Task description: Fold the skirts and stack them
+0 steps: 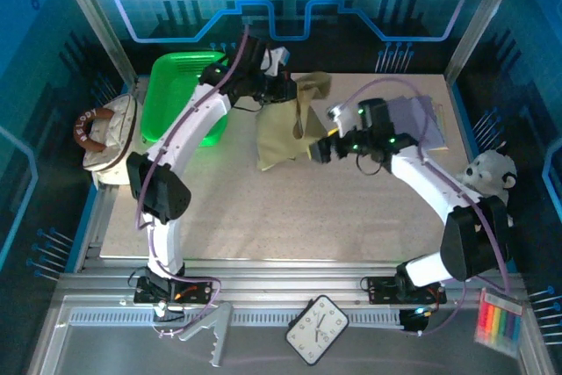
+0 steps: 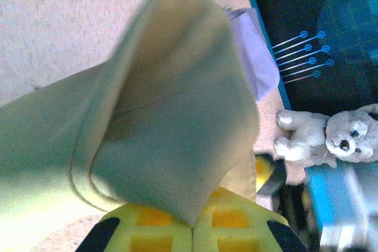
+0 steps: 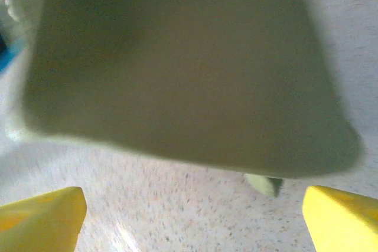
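Khaki-tan cloth skirt [image 2: 177, 116] is pinched in my left gripper [image 2: 192, 228]. The yellow fingers [image 2: 236, 228] are closed on a fold of it, and the cloth spreads away from the tips in a loose flap.

My right gripper [image 3: 189, 228] stands wide. Its two yellow fingertips [image 3: 38, 225] are far apart, with bare speckled tabletop [image 3: 177, 205] between them. The same skirt's lower edge hangs just ahead of those tips, touching neither, with its shadow on the table beneath.

Behind and to the right of my right gripper, a plain lavender-grey cloth skirt [image 1: 417, 120] lies flat on the table, partly under that arm.

To the left of my left gripper, just beside the arm, sits a bright green plastic bin [image 1: 154, 103]. Its inside glares, and I cannot tell what lies in it. Farther left, near the table's edge, rests a cream handbag with a brown handle [image 1: 110, 133]. Well off to the right of my right gripper sits a white plush toy [image 1: 487, 177].
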Tool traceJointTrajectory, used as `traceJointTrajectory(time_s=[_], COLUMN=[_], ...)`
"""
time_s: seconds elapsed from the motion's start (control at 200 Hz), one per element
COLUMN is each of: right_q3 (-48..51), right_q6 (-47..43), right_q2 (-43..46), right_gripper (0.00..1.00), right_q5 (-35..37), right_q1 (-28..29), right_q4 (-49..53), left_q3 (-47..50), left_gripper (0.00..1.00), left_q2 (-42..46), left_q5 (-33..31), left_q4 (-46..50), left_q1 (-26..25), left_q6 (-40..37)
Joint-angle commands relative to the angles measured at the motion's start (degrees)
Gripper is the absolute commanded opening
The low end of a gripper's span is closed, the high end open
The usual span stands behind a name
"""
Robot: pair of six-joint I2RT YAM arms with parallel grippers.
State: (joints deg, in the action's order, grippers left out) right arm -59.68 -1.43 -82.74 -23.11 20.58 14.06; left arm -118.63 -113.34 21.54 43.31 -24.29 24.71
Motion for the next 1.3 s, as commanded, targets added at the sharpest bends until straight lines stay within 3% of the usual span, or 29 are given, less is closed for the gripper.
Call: traceJointTrajectory(time_s=[0.0, 0.16, 0.37, 0.575, 0.855, 0.94, 1.055, 1.16, 1.23, 1.295], right_q3=[2.65, 8.94, 15.22, 16.4, 16.85, 16.7, 17.05, 15.19, 12.74, 9.67], right_q6=[-13.31, -18.71, -22.73, -22.61, -22.13, -22.12, -21.4, -17.87, -10.35, 2.74], right_q2=[-0.34, 1.01, -1.03, -2.99, -4.68, -5.64, -4.36, 1.22, 5.67, 8.59], right_gripper=[0.93, 0.9, 0.91, 0.74, 0.57, 0.47, 0.17, 0.04, 0.0, 0.0], right_q5=[5.59, 9.85, 24.4, 30.7, 33.08, 34.88, 37.05, 34.25, 30.28, 23.91], right_q1=[3.27, 7.35, 12.6, 14.29, 16.27, 16.99, 17.13, 16.83, 14.88, 10.25], right_q4=[-6.33, -16.95, -33.8, -46.14, -51.68, -53.0, -53.97, -45.68, -38.14, -29.34], left_q3=[2.94, 4.33, 4.9, 4.9, 5.43, 5.54, 5.35, 5.49, 4.98, 2.3], left_gripper=[0.0, 0.0, 0.0, 0.0, 0.0, 0.0, 0.0, 0.0, 0.14, 0.23], left_q2=[0.69, -0.13, -0.12, -0.04, 0.13, 0.13, 0.29, 0.96, 1.15, 0.35], left_q5=[2.8, 3.76, 3.34, 3.25, 3.21, 3.42, 3.0, 2.15, 3.04, 3.88], left_q4=[-5.16, -6.05, -6.24, -5.8, -6.31, -6.51, -6.05, -5.74, -6.81, -5.8], left_q1=[0.11, 0.12, 0.08, 0.13, 0.15, 0.17, 0.54, 2.42, 4.33, 5.75], left_q6=[6.63, 9.01, 10.1, 9.88, 10.41, 10.62, 10.21, 9.94, 9.5, 7.72])
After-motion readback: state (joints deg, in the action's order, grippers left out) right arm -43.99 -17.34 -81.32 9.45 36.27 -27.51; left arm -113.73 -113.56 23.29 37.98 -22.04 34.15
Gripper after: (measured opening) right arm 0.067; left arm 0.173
